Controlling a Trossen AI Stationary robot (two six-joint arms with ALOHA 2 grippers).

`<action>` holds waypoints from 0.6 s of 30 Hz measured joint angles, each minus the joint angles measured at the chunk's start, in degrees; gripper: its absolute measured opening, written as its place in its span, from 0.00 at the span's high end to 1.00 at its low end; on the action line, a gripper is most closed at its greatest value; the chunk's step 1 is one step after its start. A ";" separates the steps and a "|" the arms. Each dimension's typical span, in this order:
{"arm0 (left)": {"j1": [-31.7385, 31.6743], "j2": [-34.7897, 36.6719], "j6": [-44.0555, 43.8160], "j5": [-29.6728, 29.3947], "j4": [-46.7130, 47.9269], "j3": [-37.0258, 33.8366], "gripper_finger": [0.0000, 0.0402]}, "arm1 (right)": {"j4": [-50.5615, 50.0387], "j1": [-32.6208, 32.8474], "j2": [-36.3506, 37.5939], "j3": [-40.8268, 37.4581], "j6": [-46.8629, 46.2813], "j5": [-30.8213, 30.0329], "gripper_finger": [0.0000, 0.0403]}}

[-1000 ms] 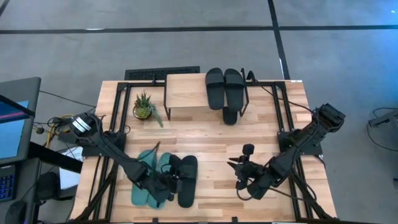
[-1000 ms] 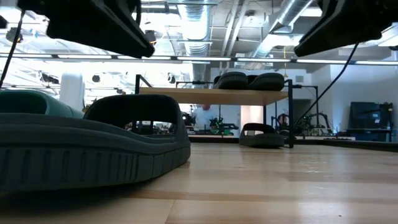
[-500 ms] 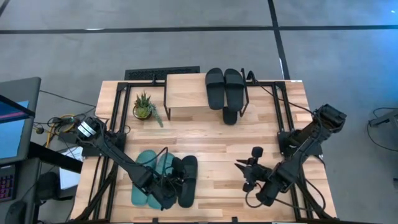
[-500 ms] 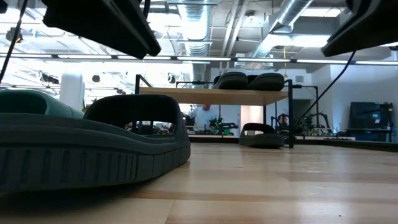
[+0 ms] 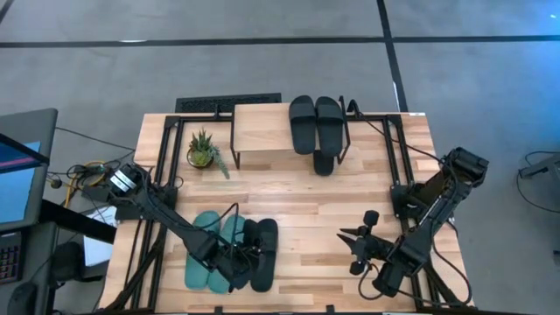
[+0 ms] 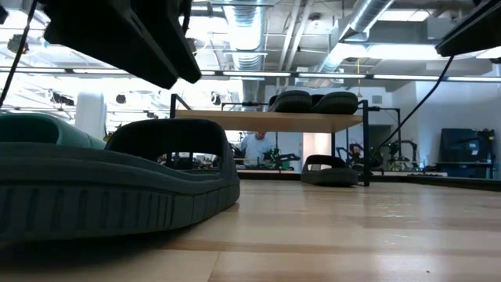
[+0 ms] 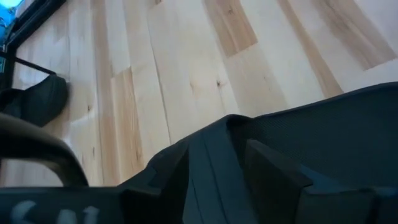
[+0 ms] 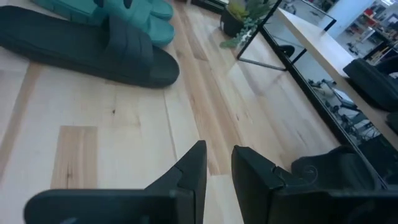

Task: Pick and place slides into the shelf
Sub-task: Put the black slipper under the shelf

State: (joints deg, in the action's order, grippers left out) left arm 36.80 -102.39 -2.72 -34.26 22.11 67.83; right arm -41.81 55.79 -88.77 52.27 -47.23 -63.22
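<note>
Wooden worktop [image 5: 289, 188]: left gripper [image 5: 241, 262] jaws can't tell, over black slide [image 5: 263, 254]; right gripper [image 5: 357, 249] near-closed, empty. Pinch the strap squarely.

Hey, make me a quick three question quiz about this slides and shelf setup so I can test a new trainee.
1. True or false: two black slides lie on top of the shelf.
2. Multiple choice: what stands on the table left of the shelf? A) a mug B) a potted plant C) a box
3. Fill in: the left gripper is over the black slide beside the ____ pair.

Key: 1 true. 2 B. 3 teal. The right gripper waits over bare table, fingers nearly together.
</note>
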 joint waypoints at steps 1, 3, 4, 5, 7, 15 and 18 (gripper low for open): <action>-0.14 0.00 0.00 -0.04 0.00 0.00 0.63 | 0.06 -0.01 0.00 0.00 -0.01 0.00 0.84; -0.16 0.01 0.06 -0.05 -0.07 0.00 0.63 | 0.15 -0.04 0.00 0.00 -0.01 0.00 0.84; -0.09 0.02 0.07 0.01 -0.07 0.00 0.63 | 0.18 -0.04 0.00 0.00 -0.04 0.00 0.84; -0.11 0.02 0.07 0.23 -0.07 0.00 0.63 | 0.18 -0.02 0.00 0.00 -0.04 0.01 0.84; -0.20 -0.12 0.09 1.27 -0.17 0.00 0.63 | 0.20 -0.02 0.00 0.00 0.03 0.02 0.84; -0.66 -2.57 1.28 2.55 -2.03 -0.04 0.63 | 0.20 -0.02 0.00 0.00 0.05 -0.04 0.84; -0.79 -2.64 1.66 2.40 -2.23 -0.04 0.63 | 0.27 -0.02 -0.01 0.00 0.04 -0.04 0.84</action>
State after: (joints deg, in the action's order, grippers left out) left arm 36.01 -105.03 -1.06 -31.86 19.88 67.79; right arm -41.54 55.77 -88.78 52.27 -47.19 -63.26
